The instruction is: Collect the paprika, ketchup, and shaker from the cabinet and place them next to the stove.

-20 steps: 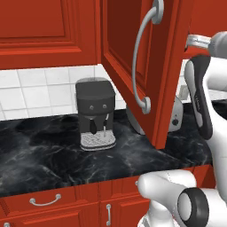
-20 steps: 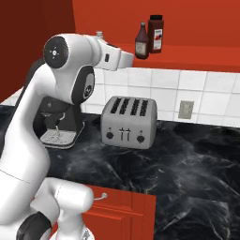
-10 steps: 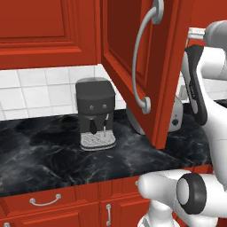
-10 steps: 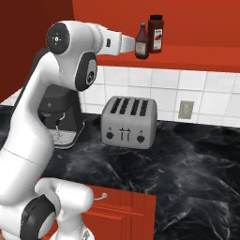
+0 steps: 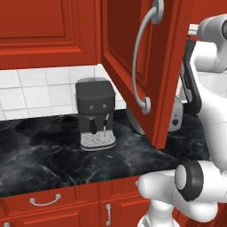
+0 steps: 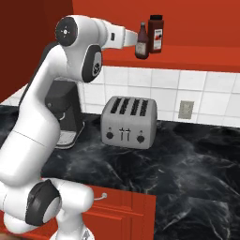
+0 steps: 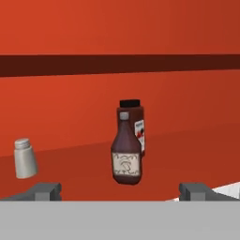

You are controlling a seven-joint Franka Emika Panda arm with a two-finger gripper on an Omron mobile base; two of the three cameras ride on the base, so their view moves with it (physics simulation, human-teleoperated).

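Observation:
The red cabinet [image 5: 128, 53] hangs with its door swung open. On its shelf [image 6: 187, 56] a slim dark ketchup [image 6: 142, 42] bottle stands in front of the tall black-lidded paprika [image 6: 155, 33] jar. In the hand view the ketchup [image 7: 126, 157] is straight ahead, the paprika [image 7: 135, 123] is right behind it, and the small grey shaker [image 7: 24, 158] stands apart at the left. My gripper [image 6: 132, 40] is level with the shelf, just short of the ketchup. It is open [image 7: 121, 190], its fingertips [image 7: 44, 190] wide apart and holding nothing. The stove is out of view.
A silver four-slot toaster [image 6: 129, 122] and a black coffee machine [image 5: 94, 113] stand on the dark marble counter [image 6: 187, 159] below the shelf. The open door with its long silver handle [image 5: 144, 57] juts out over the counter left of my arm.
My hand has risen and reached forward toward the shelf, closing on the ketchup. The jaws have stayed wide open.

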